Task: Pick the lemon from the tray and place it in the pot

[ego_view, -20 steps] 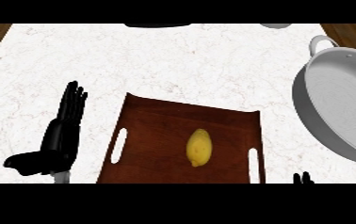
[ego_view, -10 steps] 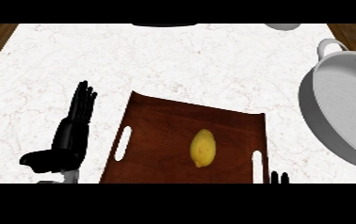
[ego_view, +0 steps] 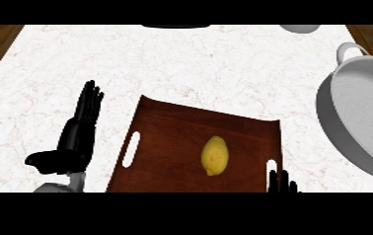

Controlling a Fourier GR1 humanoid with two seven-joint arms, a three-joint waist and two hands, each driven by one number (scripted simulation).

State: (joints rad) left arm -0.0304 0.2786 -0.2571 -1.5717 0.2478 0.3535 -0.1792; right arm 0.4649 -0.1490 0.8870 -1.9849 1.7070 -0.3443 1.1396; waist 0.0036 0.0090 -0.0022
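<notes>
Lemon position: the lemon (ego_view: 214, 155) lies on the brown tray (ego_view: 175, 130), right of the tray's middle and toward its near edge, touching neither hand.
Lemon axis: its long axis runs near to far as the head view shows it, leaning only slightly.
Nearer hand: the right hand (ego_view: 283, 182) shows only as dark fingertips at the lower edge, just beside the tray's right handle slot (ego_view: 272, 168); the lemon lies up and to the left of it, near.
Farther hand: the left hand (ego_view: 76, 133) rests on the white marble counter (ego_view: 182, 66) beyond the tray's left edge, well apart from the lemon.
Right hand state: too little shows; whether its fingers are spread or curled cannot be told.
Left hand state: fingers straight and held together, pointing away from the robot, thumb out to the side; it holds nothing.
Pot position: the grey pot (ego_view: 348, 118) stands at the right edge, partly cut off, on the right hand's side.
Judgement: the right hand appears the better placed for the pick, and the lemon would need carrying rightward to the pot.
Step in hand: the lemon is not yet grasped.
</notes>
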